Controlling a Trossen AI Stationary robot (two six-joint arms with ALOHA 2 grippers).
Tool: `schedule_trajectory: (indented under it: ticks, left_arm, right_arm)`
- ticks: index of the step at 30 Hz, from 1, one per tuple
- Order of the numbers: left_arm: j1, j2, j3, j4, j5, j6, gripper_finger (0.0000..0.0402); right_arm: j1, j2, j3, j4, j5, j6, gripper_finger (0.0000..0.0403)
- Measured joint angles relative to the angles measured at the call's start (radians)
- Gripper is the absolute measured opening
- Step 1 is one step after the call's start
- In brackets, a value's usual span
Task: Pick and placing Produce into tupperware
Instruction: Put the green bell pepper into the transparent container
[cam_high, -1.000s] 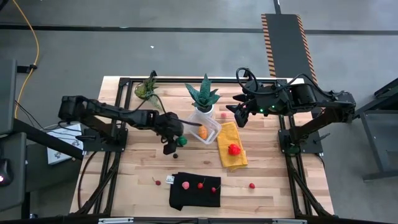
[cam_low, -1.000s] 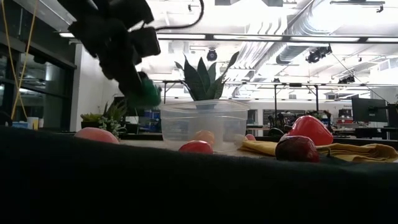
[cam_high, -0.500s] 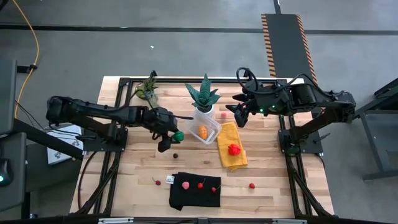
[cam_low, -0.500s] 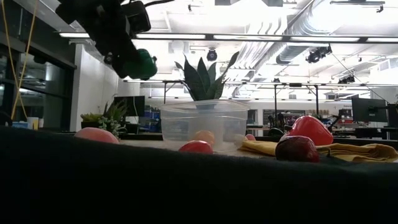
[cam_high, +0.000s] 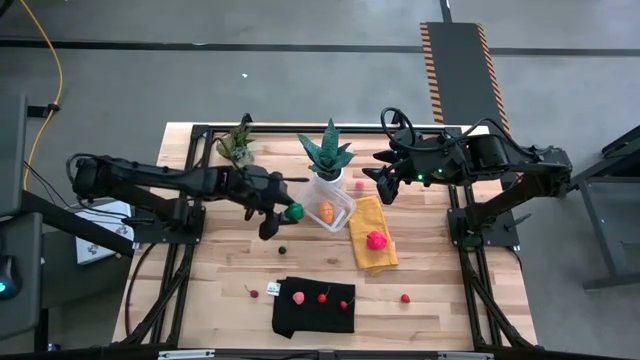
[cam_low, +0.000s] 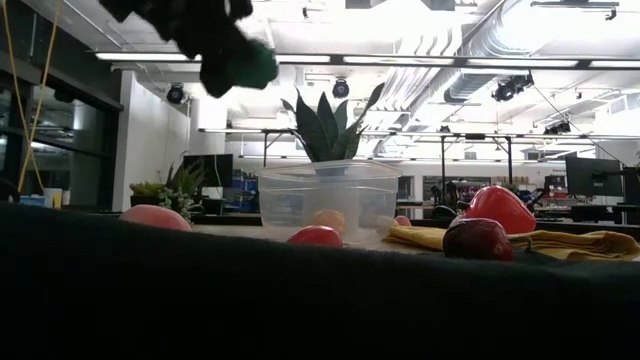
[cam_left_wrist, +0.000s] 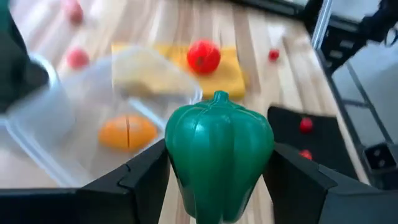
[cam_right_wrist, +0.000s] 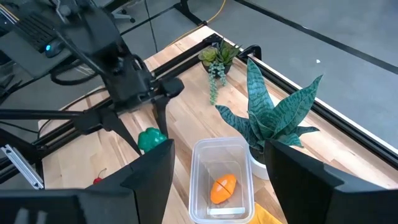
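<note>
Above the table (cam_high: 220, 270), just left of the clear box (cam_high: 331, 205), my left tool (cam_high: 281, 212) pinches a green toy pepper (cam_high: 294, 211). An orange piece (cam_high: 326, 211) already lies inside. I should centre over the box before releasing; my right tool (cam_high: 383, 186) waits spread, well apart.

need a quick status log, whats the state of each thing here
left gripper: shut on green toy pepper, raised beside the box
right gripper: open, empty
clear plastic box: no lid, holds one orange toy piece
yellow cloth: flat, red toy fruit on it
</note>
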Motion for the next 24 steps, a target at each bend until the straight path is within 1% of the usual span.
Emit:
schedule_trajectory:
  ticks: [5, 10, 13, 17, 21, 24]
  left_arm:
    - [0.0, 0.001, 0.104, -0.044, -0.073, 0.069, 0.0227]
    - [0.008, 0.014, 0.192, -0.115, -0.114, 0.139, 0.0227]
    - [0.035, 0.026, 0.222, -0.185, -0.107, 0.151, 0.0227]
    - [0.091, 0.051, 0.234, -0.216, -0.075, 0.152, 0.0227]
    - [0.13, 0.082, 0.234, -0.204, -0.038, 0.152, 0.0227]
    - [0.134, 0.108, 0.234, -0.201, -0.026, 0.168, 0.0227]
  right_arm:
    - [0.0, 0.0, 0.0, 0.0, 0.0, -0.002, 0.0238]
    - [0.0, 0.0, 0.0, 0.0, 0.001, -0.008, 0.0238]
    - [0.0, 0.0, 0.0, 0.0, 0.001, -0.008, 0.0238]
    - [0.0, 0.0, 0.0, 0.001, 0.001, -0.016, 0.0238]
    - [0.0, 0.0, 0.0, 0.0, 0.001, -0.019, 0.0238]
    - [0.0, 0.0, 0.0, 0.0, 0.001, -0.024, 0.0238]
